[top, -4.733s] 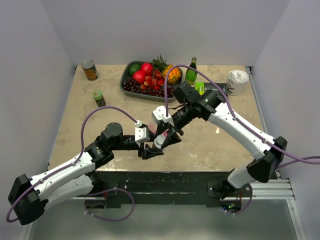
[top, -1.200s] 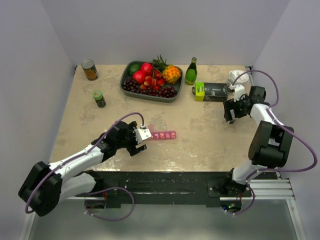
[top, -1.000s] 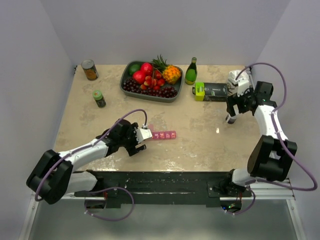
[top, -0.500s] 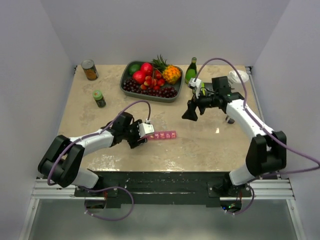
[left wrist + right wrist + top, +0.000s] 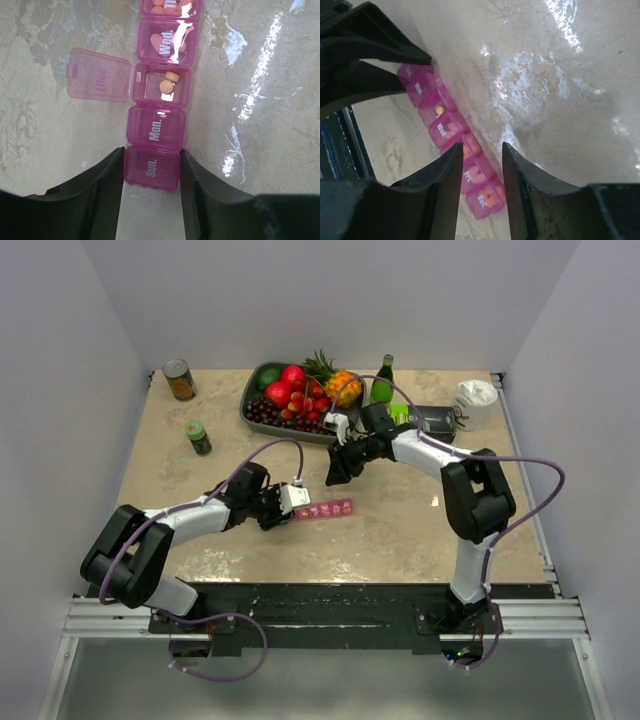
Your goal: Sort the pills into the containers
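Swung in from far right: right claw (image 5: 335, 468), parted and empty, poised over slim pink translucent plastic pill-organiser strip (image 5: 328, 509) on tabletop (image 5: 400, 530), left claw (image 5: 283, 510) clamped on its Sun. end; open Tuesday lid (image 5: 100, 75) likely next.

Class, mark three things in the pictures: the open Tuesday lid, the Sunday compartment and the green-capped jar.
open Tuesday lid (image 5: 100, 75): left wrist view, middle of the flap.
Sunday compartment (image 5: 152, 167): left wrist view, its closed lid.
green-capped jar (image 5: 196, 428): top external view, its cap.
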Controlling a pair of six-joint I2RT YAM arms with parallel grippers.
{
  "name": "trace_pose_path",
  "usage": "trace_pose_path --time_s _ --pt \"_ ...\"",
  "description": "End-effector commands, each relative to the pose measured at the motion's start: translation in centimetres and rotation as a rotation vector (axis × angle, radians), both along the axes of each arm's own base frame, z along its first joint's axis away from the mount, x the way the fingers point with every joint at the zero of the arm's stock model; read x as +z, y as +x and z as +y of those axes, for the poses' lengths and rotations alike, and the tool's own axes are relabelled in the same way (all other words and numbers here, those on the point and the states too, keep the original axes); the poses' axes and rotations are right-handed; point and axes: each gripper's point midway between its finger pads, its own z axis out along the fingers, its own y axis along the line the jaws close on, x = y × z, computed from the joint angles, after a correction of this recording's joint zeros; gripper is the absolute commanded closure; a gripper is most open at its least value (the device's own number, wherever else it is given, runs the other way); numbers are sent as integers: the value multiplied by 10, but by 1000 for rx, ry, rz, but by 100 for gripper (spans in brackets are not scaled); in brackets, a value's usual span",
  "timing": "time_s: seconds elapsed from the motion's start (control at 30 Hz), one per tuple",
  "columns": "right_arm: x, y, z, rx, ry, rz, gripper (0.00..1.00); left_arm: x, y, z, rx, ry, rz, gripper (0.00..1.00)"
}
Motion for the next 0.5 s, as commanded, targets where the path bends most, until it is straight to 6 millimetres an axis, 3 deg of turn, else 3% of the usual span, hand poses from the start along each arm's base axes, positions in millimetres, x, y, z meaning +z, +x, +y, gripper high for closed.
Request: trace_pose_path --time_s 0.0,0.1,0.27,0.47 --pt "8 31 23 -79 6 -55 62 -4 -7 -6 -34 -3 17 82" --pt "-4 32 36 -68 -6 -30 67 -7 -14 -13 -60 -1 22 85" --pt "-24 17 56 -9 -25 21 69 -7 -17 -18 -76 -7 25 87" --pt "-13 -19 60 100 32 76 73 -6 -16 -19 -65 -11 30 87"
